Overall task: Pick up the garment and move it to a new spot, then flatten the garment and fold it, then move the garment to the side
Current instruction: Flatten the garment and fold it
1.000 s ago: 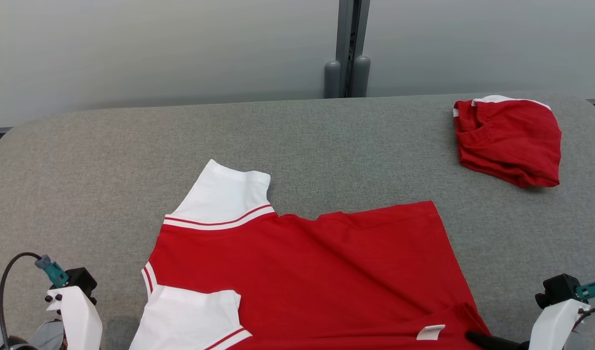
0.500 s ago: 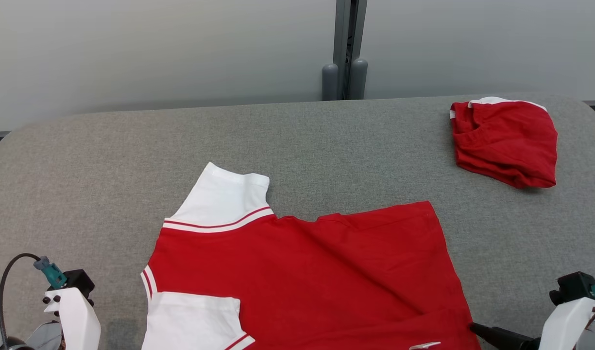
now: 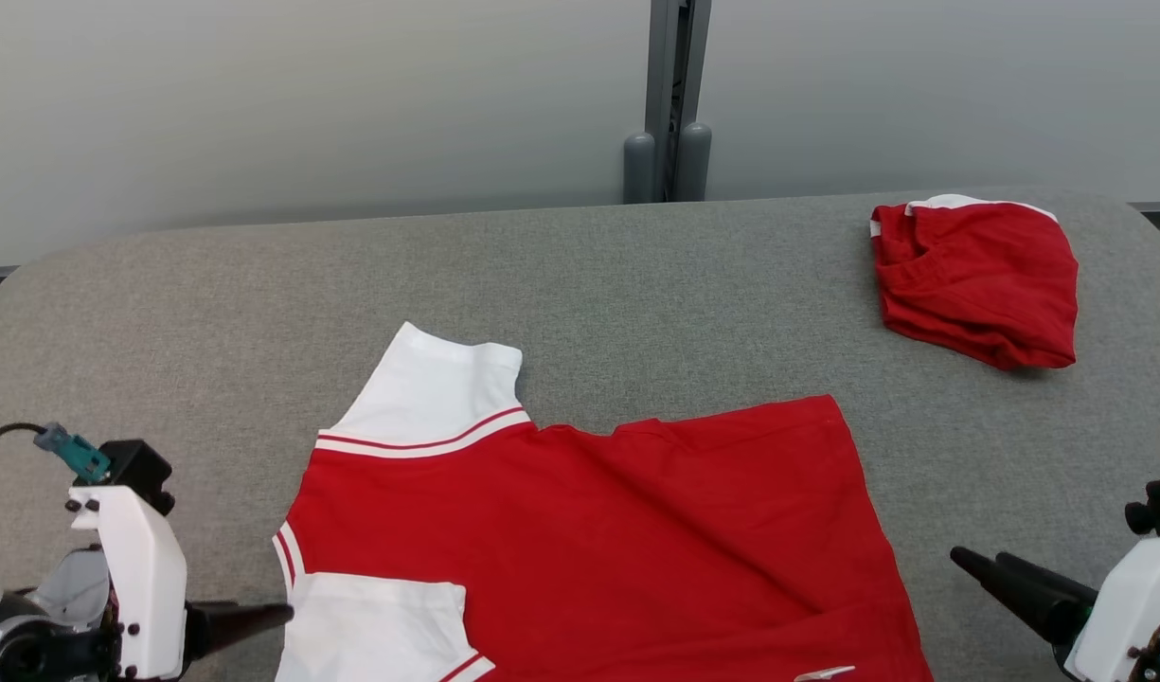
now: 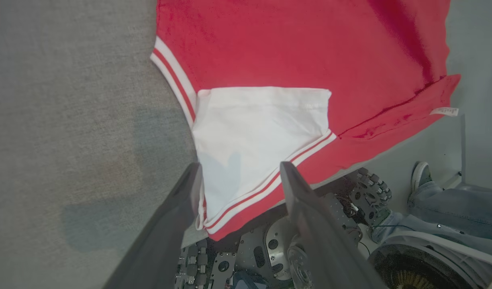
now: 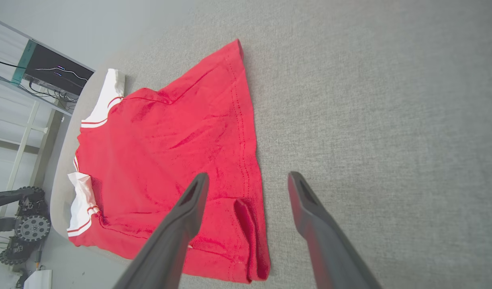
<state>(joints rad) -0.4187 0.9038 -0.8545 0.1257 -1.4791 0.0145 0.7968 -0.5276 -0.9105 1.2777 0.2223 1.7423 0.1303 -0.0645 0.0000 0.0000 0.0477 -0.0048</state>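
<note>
The red-and-white garment [image 3: 589, 530] lies spread at the desk's [image 3: 636, 275] near edge — left fingers [image 4: 177, 212] and right fingers [image 5: 181, 216] both released, flanking its near corners, apparently so the cloth settles flat before folding.

Open table [image 3: 636, 284] between shirt [image 3: 589, 530] and far-right red bundle [image 3: 977, 279].

The garment [image 3: 580, 530] is seen in red, its white sleeves [image 3: 428, 388] edged with red and white stripes. The counter [image 3: 636, 284] is covered in flecked grey; the far bundle [image 3: 977, 279] is red.
</note>
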